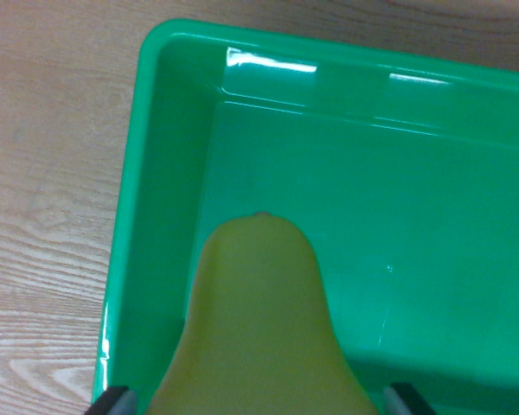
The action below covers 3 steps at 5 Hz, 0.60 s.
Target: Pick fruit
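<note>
Pear (259, 328), yellow and smooth, fills the six o'clock part of the wrist view, its narrow neck pointing up toward twelve and its broad body running off the bottom edge. It hangs over the inside of a green tray (156, 130), near the tray's wall at nine o'clock, with the wooden counter (43, 216) showing beyond that wall out to the left.

Now the pincer (258, 399): only the two dark finger ends peek in, one at seven o'clock and one at five, sitting either side of the pear's wide belly. They look set just wide enough to bracket the fruit, and by my read they are clamped on it, though the contact itself is hidden below the frame.

How to play this well? The fruit seems in hand and the tray looks like the drop spot, so I'd come down gently, keep clear of the nine o'clock wall, and let go only once the pear is low enough not to roll or bounce on that glossy floor.
</note>
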Tool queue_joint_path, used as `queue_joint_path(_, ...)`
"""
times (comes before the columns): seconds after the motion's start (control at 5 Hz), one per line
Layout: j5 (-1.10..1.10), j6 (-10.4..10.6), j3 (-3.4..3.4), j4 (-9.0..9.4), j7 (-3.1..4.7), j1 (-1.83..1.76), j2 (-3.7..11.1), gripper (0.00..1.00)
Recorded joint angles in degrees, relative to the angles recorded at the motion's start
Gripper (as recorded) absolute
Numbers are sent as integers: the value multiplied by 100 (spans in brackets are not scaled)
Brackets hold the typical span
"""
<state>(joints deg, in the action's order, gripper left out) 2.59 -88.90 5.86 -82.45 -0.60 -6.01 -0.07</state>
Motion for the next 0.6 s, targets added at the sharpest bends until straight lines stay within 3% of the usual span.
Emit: queue_joint_path(0.6, 2, -65, 0, -41, -1, 1, -25, 100)
